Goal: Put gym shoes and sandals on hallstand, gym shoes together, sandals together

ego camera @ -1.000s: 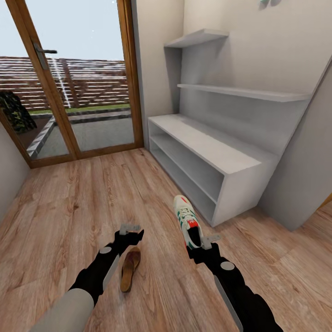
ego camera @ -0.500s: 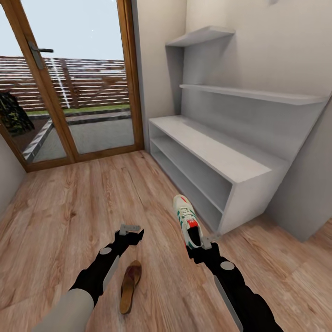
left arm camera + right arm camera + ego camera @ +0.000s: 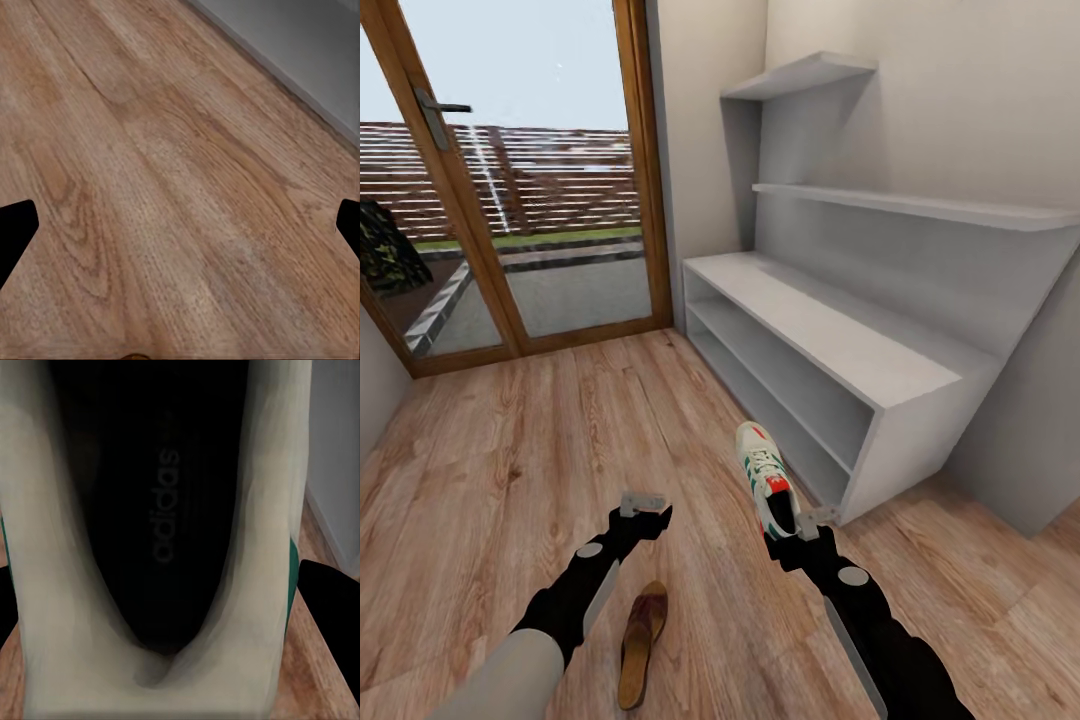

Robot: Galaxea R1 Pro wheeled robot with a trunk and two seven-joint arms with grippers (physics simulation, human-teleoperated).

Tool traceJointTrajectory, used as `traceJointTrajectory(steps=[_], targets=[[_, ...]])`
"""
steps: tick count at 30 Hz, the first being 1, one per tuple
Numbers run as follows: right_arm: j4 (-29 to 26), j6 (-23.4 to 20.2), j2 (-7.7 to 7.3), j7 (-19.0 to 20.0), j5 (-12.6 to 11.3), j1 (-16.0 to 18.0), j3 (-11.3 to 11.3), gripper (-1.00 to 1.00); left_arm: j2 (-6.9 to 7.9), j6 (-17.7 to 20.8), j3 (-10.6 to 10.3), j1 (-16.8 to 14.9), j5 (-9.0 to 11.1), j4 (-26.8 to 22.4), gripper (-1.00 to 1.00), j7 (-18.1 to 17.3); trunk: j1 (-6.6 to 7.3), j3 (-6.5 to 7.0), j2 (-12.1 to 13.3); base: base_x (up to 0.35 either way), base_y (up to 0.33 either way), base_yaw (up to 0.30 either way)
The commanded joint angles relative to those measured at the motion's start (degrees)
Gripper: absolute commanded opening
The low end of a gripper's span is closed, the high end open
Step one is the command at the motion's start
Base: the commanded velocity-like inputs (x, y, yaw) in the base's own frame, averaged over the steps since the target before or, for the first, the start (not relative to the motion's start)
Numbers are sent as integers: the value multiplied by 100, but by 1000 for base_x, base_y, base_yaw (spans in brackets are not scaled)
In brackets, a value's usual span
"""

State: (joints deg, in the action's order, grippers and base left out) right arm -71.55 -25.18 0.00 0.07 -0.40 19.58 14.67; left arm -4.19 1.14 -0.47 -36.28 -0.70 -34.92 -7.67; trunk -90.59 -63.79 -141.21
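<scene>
My right gripper (image 3: 797, 528) is shut on the heel of one gym shoe (image 3: 765, 475), cream-white with green stripes and a black lining, held toe-forward above the corridor floor (image 3: 510, 450). In the right wrist view the shoe's dark insole (image 3: 165, 510) sits between my fingers (image 3: 330, 615). The hallstand (image 3: 830, 340) stands just ahead to the right, its top and both lower shelves bare. My left gripper (image 3: 645, 505) is open and holds nothing; its wrist view looks down on bare planks (image 3: 180, 150). One brown sandal (image 3: 640, 640) lies on the floor under my left forearm.
A glass door in a wooden frame (image 3: 510, 200) closes the far end of the corridor. A pale wall (image 3: 375, 390) runs along the left. Two staggered wall shelves (image 3: 900, 205) hang above the rack's top.
The camera has moved closer to the rack, so the rack looms larger and the sandal has slid lower in the picture. The shoe stays in my right gripper; both arms keep their pose.
</scene>
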Motion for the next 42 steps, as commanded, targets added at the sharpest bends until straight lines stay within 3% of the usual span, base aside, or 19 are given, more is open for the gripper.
traceJointTrajectory(steps=[1,9,11,12,15,24,29,37,42], targets=[[-8,-31,-1,2,-4,2,1,-100,2,6,3,-1,-13,80,100,-15,1,-5,-2,0,0,0],[-36,-31,-1,2,-4,2,4,-100,12,-639,10,-1,-29,613,100,-3,-111,-154,-204,0,0,0],[-69,-31,-2,2,-4,2,2,-100,14,-942,11,-1,-33,830,100,1,-116,-216,-207,0,0,0],[-95,-31,-2,2,-4,2,2,-100,14,-1318,12,-1,-34,1035,100,2,-119,-248,-208,0,0,0],[-130,-32,-2,2,-4,2,1,-100,15,-1714,12,-1,-35,1262,100,3,-127,-342,-212,0,0,0],[-139,-31,0,2,-4,2,1,-100,15,-1889,9,-1,-35,1562,100,3,-150,-625,-224,0,0,0],[-139,-33,-2,2,-4,2,1,-100,25,-2485,18,-1,-30,1854,100,3,-163,-782,-231,0,0,0],[-140,-31,0,2,-4,2,1,-100,225,-2685,28,-1,4,2033,100,11,-183,-1034,-241,0,0,0],[-140,-31,-1,2,-4,2,1,-100,269,-2703,33,-1,1,2284,100,19,-196,-1192,-248,0,0,0]])
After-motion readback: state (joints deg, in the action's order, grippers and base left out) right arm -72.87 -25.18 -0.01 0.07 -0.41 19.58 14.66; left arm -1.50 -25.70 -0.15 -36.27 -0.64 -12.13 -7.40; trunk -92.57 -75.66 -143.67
